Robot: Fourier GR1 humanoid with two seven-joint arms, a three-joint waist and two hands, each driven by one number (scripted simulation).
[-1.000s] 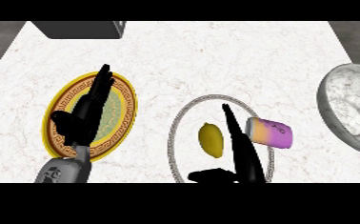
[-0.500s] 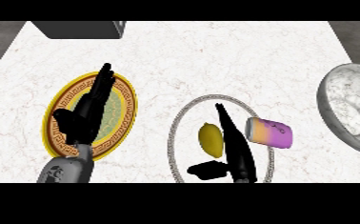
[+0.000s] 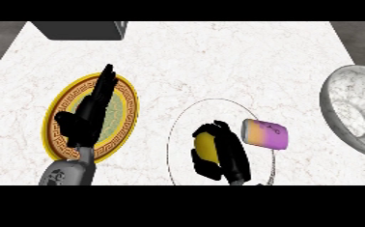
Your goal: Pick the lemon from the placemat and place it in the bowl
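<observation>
**Right hand closed on lemon, lift to bowl pending**

The right hand (image 3: 228, 156) comes in from the lower edge. Its fingers and thumb are curled round the lemon (image 3: 204, 146), with black fingertips showing above and below the fruit. The lemon sits on the round pale placemat (image 3: 182, 124), left of the mat's middle. I cannot tell whether it rests on the mat or is already just off it.

Key relation: the lemon lies on the thumb side of the hand, at the view's left of the palm. Its long axis runs roughly away from the robot (up-down in the view), in line with the hand. The bowl (image 3: 341, 100) is well apart, off to the right and a bit further out, cut by the view's right edge. The carry should therefore go right and slightly forward, and the right hand is clearly the nearer one.

A pink-purple cylinder (image 3: 265, 134) lies on its side just beside the hand, on the bowl side. It could get bumped on the way across.

The lemon looks plain yellow, smooth and oval, and the hand hides about half of it.

The left hand (image 3: 89, 117) rests over the gold-rimmed plate (image 3: 127, 120) with fingers straight, holding nothing.
</observation>
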